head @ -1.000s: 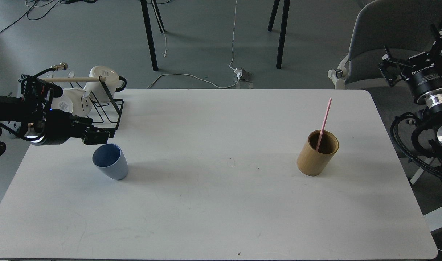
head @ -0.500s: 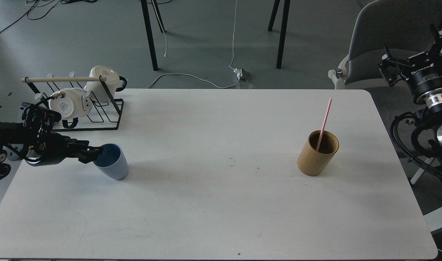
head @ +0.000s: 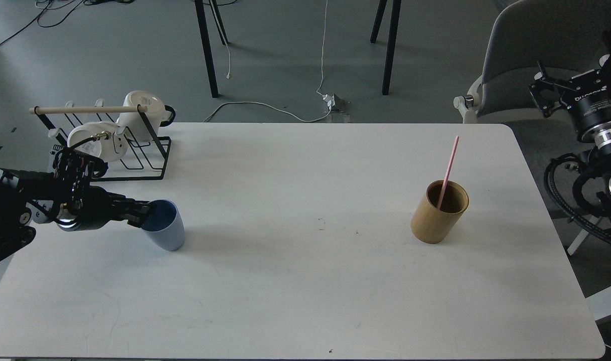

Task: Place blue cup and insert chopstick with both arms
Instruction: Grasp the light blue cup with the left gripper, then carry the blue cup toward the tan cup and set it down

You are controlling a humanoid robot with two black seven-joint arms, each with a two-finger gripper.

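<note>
The blue cup [head: 166, 226] stands on the white table [head: 305, 281] at the left, leaning slightly. My left gripper [head: 141, 214] comes in from the left at the cup's left rim, its fingers closed on the rim. One pink chopstick [head: 449, 168] leans in the tan cylindrical holder [head: 437, 214] at the right of the table. My right gripper [head: 544, 93] is off the table at the far right, beside a grey chair; its fingers are wide open.
A black wire rack [head: 135, 155] with a pale wooden rod and white mugs [head: 140, 113] stands at the table's back left corner, just behind my left arm. The grey chair [head: 531, 55] stands past the back right corner.
My left gripper came down from beside the rack to the cup's rim, then moved right. The blue cup has shifted a little to the right with it. The right arm has barely moved.
</note>
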